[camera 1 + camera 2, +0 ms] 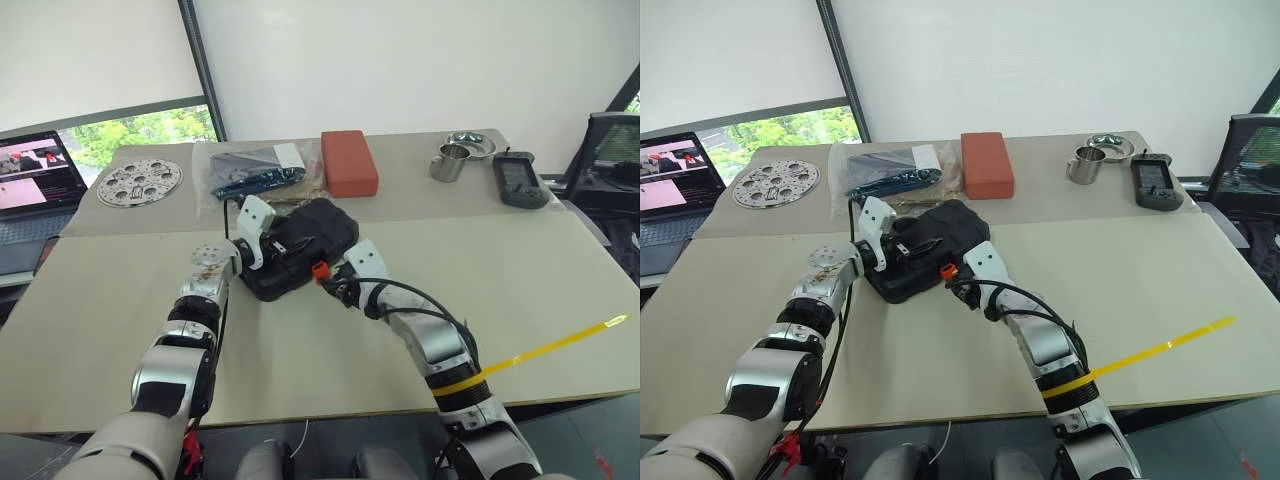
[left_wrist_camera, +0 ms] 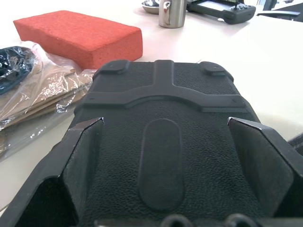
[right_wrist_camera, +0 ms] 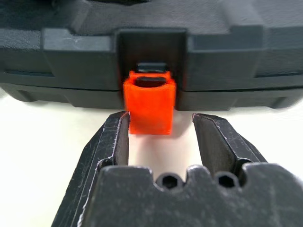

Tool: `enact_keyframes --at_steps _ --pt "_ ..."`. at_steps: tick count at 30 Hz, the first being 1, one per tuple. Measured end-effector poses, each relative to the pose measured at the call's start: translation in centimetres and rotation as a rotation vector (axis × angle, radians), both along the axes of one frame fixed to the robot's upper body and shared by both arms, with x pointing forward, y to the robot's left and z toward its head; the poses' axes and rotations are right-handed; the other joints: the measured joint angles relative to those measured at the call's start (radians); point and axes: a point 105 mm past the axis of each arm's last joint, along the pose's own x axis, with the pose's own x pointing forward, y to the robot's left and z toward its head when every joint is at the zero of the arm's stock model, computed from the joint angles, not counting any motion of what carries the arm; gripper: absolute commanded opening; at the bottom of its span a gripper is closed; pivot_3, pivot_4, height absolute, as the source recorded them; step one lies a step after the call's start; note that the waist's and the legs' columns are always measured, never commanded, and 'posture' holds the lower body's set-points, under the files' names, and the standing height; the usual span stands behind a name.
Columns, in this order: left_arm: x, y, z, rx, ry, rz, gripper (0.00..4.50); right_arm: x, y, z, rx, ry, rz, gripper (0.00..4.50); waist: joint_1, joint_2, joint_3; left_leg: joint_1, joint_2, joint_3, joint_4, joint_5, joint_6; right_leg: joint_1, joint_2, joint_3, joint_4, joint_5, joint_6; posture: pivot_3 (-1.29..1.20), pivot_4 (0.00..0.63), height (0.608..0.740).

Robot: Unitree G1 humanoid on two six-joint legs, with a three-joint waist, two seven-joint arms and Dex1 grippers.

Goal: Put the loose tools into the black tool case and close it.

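Observation:
The black tool case (image 1: 312,232) lies on the table with its lid down on the base. Its orange latch (image 3: 149,109) hangs at the front edge, facing me. My left gripper (image 2: 165,130) is open, fingers spread wide just above the lid's textured top on the case's left side. My right gripper (image 3: 162,118) is open and low to the table at the front of the case. Its two fingertips stand on either side of the latch without pinching it. The loose tools are out of view.
Behind the case lie a red-brown block (image 1: 349,162) and a clear plastic bag (image 1: 255,170). A steel cup (image 1: 452,162) and a grey handheld device (image 1: 520,180) sit at the back right. A perforated metal disc (image 1: 140,183) and a laptop (image 1: 35,185) are at the left.

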Motion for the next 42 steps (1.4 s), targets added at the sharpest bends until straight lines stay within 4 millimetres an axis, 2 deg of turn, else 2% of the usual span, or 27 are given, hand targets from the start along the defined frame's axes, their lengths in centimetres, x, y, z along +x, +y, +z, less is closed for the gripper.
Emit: enact_keyframes --at_steps 6,9,11,12,19,27,42 --pt "0.0 0.1 0.0 0.001 -0.001 0.004 4.50 0.3 0.4 -0.6 -0.009 0.006 0.008 2.49 0.000 0.000 0.000 0.000 0.000 0.000 0.000 0.000 0.000 0.000 0.000 0.000 0.000 0.000 0.000 0.00 0.150 0.740" --pt "0.0 0.1 0.0 0.002 -0.002 0.004 4.50 0.4 0.3 -0.9 -0.022 0.004 0.004 1.89 0.000 0.000 0.000 0.000 0.000 0.000 0.000 0.000 0.000 0.000 -0.001 0.000 0.000 0.000 0.000 0.00 0.150 0.740" --pt "0.0 0.1 0.0 0.003 -0.002 0.004 4.50 0.5 0.1 -0.9 -0.026 -0.004 0.003 1.24 0.000 0.000 0.000 0.000 0.000 0.000 0.000 0.000 0.000 0.000 -0.001 0.000 0.000 0.000 0.000 0.00 0.150 0.740" --pt "0.0 0.1 0.0 0.004 -0.002 0.004 4.50 0.5 0.2 -0.9 -0.025 -0.005 0.003 1.14 0.000 0.000 0.000 0.000 0.000 0.000 0.000 0.000 0.000 0.000 -0.001 0.000 0.000 0.000 0.000 0.00 0.150 0.740" --pt "0.0 0.1 0.0 0.006 -0.003 0.003 4.50 0.4 0.0 -0.9 -0.025 -0.011 0.002 1.15 0.000 0.000 0.000 0.000 0.000 0.000 -0.001 0.000 0.000 0.000 -0.002 0.000 0.000 0.000 0.000 0.00 0.150 0.740" --pt "0.0 0.0 0.2 0.009 -0.014 -0.001 4.50 0.1 -0.3 0.2 -0.042 -0.034 0.007 1.15 0.001 0.002 0.003 -0.001 0.000 0.000 -0.001 0.000 0.000 -0.001 -0.002 0.000 -0.001 0.000 0.000 0.00 0.150 0.740" --pt "-0.1 0.3 0.1 0.016 -0.017 0.002 4.50 0.5 0.5 0.8 -0.043 -0.041 0.015 1.15 -0.003 0.000 0.004 0.000 0.001 0.000 -0.002 0.000 0.000 -0.001 -0.003 0.000 -0.002 0.000 0.000 0.00 0.150 0.740"
